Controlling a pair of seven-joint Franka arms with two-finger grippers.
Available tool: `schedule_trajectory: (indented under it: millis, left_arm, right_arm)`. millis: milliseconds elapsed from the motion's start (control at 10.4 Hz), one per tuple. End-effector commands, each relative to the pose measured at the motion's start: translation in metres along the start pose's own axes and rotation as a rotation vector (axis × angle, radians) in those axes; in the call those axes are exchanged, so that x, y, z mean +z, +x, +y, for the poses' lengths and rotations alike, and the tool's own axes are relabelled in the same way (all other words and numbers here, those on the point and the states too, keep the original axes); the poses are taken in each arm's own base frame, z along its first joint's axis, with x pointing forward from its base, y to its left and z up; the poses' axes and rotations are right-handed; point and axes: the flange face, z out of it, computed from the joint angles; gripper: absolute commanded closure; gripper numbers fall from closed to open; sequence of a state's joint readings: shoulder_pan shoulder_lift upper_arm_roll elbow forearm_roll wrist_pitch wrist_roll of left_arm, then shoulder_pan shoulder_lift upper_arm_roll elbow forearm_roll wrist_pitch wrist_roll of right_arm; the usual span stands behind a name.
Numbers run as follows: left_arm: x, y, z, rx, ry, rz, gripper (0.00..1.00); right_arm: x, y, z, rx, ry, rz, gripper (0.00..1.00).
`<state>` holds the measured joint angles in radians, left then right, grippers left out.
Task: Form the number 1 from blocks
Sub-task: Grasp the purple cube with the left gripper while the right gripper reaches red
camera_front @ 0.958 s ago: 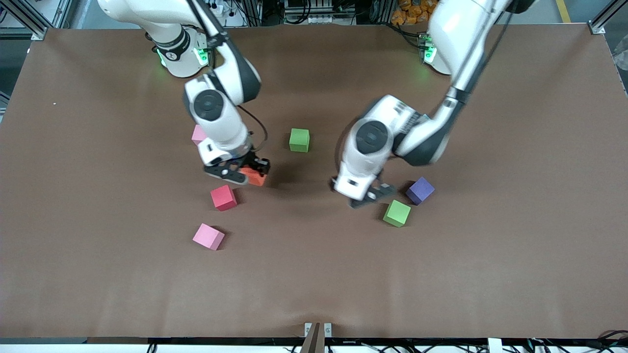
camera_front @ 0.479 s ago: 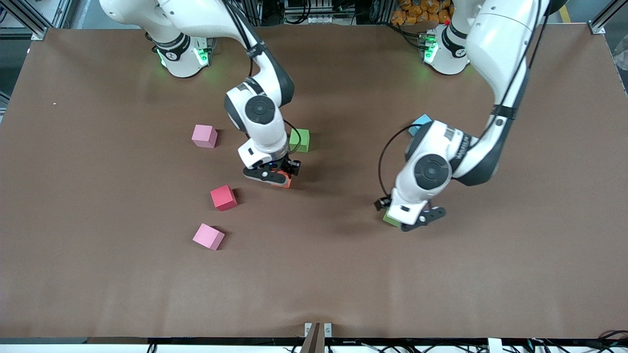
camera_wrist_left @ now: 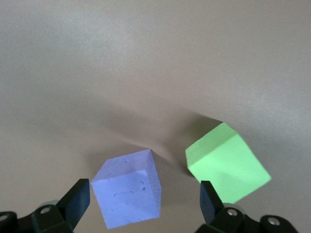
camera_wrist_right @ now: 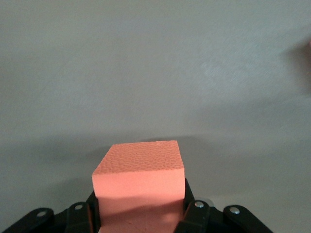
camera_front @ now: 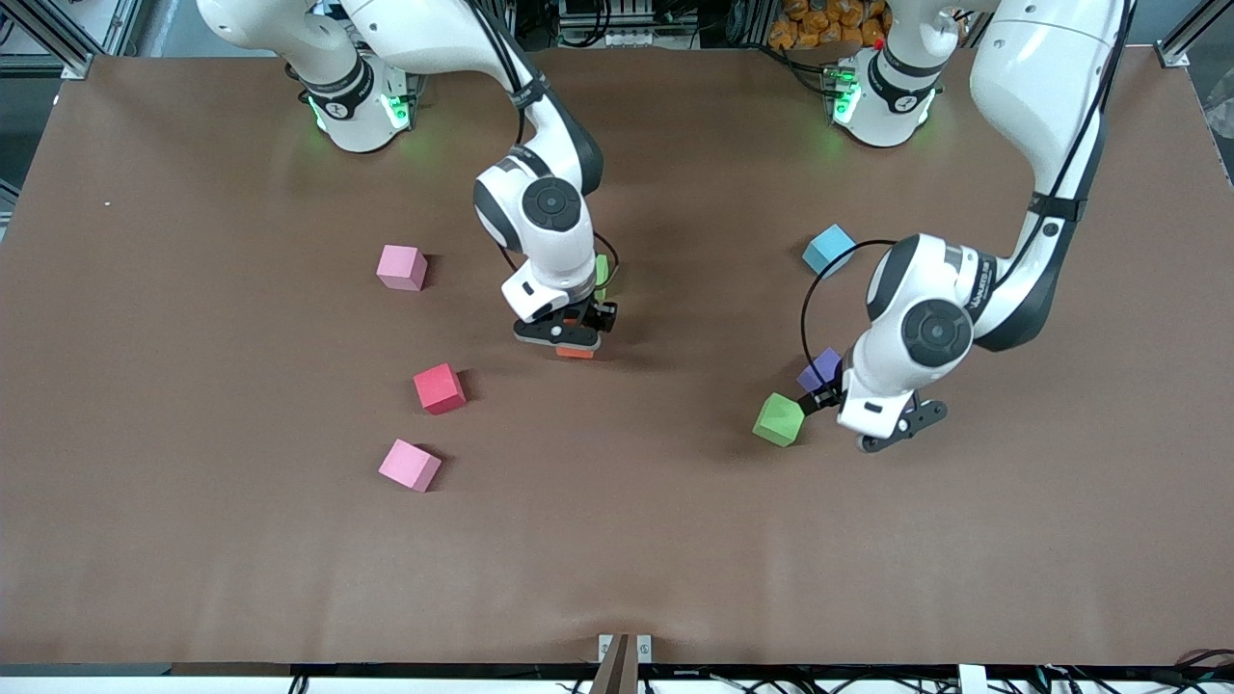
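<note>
On the brown surface (camera_front: 193,540), the right gripper (camera_front: 575,337) has its jaws clamped on the orange block (camera_front: 576,352), just in front of a green block (camera_front: 602,277) half hidden by the arm. The left gripper (camera_front: 872,424) hangs with jaws spread wide above the purple block (camera_wrist_left: 129,194), not gripping it, with the second green block (camera_front: 779,419) just beside. The red block (camera_front: 440,388) lies toward the right arm's end.

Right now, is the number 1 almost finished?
Not yet. No blocks are lined up. The right gripper holds the orange block. The left gripper is open above the purple block. Both green blocks and the red block wait apart.
</note>
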<state>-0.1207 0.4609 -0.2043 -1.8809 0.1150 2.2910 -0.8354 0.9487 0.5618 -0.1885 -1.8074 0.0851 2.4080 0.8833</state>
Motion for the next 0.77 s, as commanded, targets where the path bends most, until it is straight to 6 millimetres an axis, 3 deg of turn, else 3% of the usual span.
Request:
schedule_trajectory:
  millis: [0,670]
  left_arm:
    - [-0.001,-0.026,-0.019,-0.073,-0.003,0.019,0.00]
    - [0.028,-0.036,-0.015,-0.212,0.032,-0.019,0.00]
  right_arm:
    - [0.003,-0.016,-0.011,0.005,-0.002,-0.017,0.44]
    - [0.020,-0.028,0.008,0.018,-0.034,-0.056,0.44]
